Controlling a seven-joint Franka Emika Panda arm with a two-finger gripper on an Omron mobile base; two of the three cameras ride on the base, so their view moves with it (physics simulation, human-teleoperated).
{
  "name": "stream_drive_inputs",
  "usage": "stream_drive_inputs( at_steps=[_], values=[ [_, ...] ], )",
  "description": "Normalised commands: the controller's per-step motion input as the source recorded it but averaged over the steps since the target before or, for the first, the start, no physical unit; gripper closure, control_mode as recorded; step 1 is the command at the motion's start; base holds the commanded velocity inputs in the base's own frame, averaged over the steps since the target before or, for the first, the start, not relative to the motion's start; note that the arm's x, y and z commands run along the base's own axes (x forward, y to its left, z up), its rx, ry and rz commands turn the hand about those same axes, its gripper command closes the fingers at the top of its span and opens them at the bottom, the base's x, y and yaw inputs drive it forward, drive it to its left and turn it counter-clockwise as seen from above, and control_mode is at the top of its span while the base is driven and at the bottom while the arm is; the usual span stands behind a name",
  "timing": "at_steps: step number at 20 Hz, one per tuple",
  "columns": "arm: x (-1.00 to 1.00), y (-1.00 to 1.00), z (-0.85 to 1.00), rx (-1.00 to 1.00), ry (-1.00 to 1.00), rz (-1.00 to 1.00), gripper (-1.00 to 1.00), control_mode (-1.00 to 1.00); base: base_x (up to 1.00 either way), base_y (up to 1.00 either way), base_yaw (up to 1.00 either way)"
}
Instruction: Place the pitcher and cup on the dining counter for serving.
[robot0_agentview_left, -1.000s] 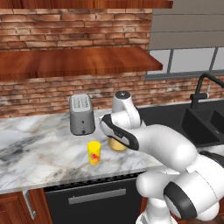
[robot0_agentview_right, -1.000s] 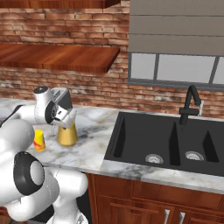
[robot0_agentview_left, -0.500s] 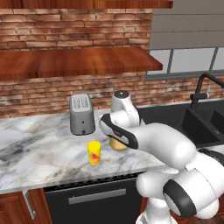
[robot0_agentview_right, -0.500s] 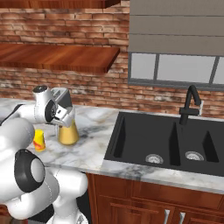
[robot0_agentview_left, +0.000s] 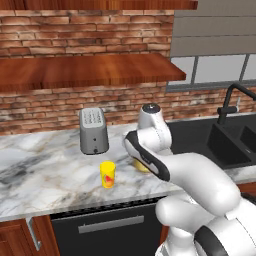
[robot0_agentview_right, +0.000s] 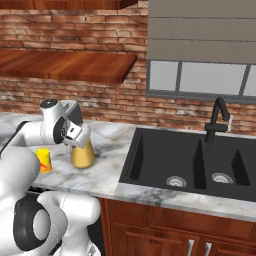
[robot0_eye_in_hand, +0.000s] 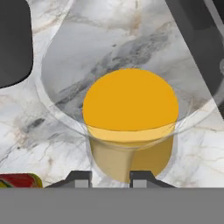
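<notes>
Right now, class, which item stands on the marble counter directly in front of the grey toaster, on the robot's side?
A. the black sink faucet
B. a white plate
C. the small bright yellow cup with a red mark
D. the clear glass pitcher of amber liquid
C: in the left base view the small bright yellow cup stands just in front of the grey toaster, while the clear glass pitcher sits off to the side, under the gripper.

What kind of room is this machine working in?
It looks like a home kitchen. A grey toaster stands on a marble counter against a brick wall, a black double sink with a dark faucet sits under a window, and a dishwasher front is below the counter.
</notes>
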Motion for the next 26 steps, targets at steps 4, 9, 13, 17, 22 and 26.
stream_drive_inputs(
  at_steps=[4,9,13,17,22,26],
  values=[
    [-0.39,0.00,0.68,0.00,-0.07,0.00,1.00,-1.00,0.00,0.00,0.00],
    [-0.53,-0.06,0.97,-0.01,-0.08,0.00,1.00,-1.00,0.00,0.00,0.00],
    [-0.67,-0.29,0.97,0.00,-0.02,0.06,1.00,-1.00,0.00,0.00,0.00],
    [-0.80,-0.49,0.77,0.08,0.01,0.08,1.00,-1.00,0.00,0.00,0.00],
    [-0.59,-0.37,0.25,0.03,0.00,0.02,1.00,-1.00,0.00,0.00,0.00],
    [0.00,0.00,0.00,0.00,0.00,0.00,1.00,-1.00,0.00,0.00,0.00]
  ],
)
